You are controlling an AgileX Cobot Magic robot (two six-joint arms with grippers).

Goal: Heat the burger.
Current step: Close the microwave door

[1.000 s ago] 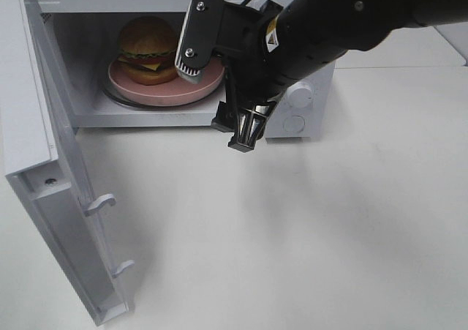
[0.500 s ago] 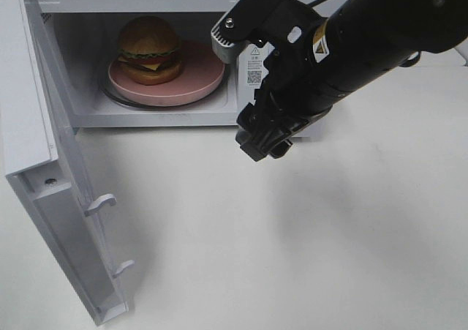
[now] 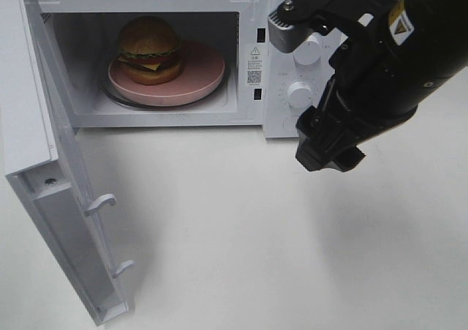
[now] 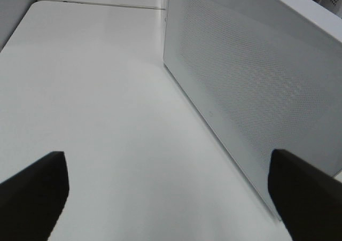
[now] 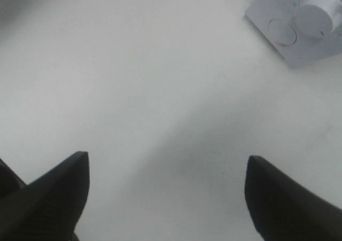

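The burger (image 3: 150, 46), with its glossy brown bun, sits on the left part of a pink plate (image 3: 203, 72) inside the open microwave (image 3: 252, 1). My right gripper (image 3: 329, 156) hangs over the table in front of the microwave's control panel, to the right of the cavity and apart from the burger. In the right wrist view the right gripper (image 5: 168, 195) is open, with only bare table between its dark fingertips (image 5: 48, 193). In the left wrist view my left gripper (image 4: 168, 198) is open and empty beside a white perforated panel (image 4: 251, 91) of the microwave. It is out of the exterior high view.
The microwave door (image 3: 44, 132) stands swung out to the front left, with two latch hooks (image 3: 100, 203) on its edge. Two white knobs (image 3: 300, 92) are on the control panel; one knob (image 5: 320, 6) shows in the right wrist view. A white table (image 3: 241, 249) spreads in front.
My right arm has pulled back from the microwave opening and moved right, now in front of the control panel. The burger and plate have stayed in place.
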